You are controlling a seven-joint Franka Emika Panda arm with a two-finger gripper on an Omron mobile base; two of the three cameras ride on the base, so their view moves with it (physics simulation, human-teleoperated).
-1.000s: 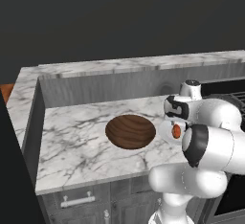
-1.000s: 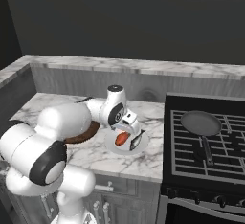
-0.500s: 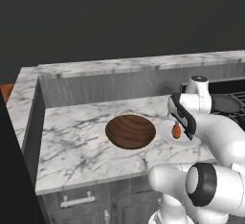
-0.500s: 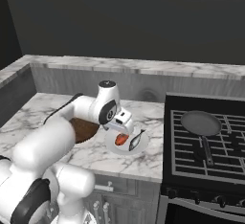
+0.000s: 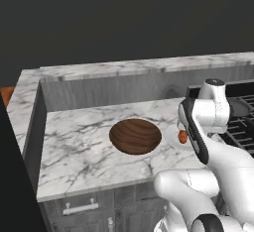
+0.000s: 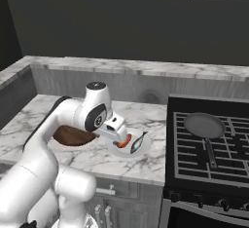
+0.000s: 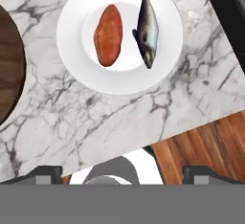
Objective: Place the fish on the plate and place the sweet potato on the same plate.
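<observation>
Oblong sweet potato [image 7: 107, 35] and slender fish [image 7: 147, 27] lie on round plate [image 7: 76, 70].

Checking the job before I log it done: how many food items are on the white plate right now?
2. The sweet potato lies on the plate, and the fish lies beside it, apart from it, its tail over the rim. The hand view hides nothing on it.

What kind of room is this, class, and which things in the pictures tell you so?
Most likely a kitchen. A marble counter with drawers below stands beside a black stove with a frying pan on it. On the counter, a white plate holds a fish and a sweet potato.
</observation>
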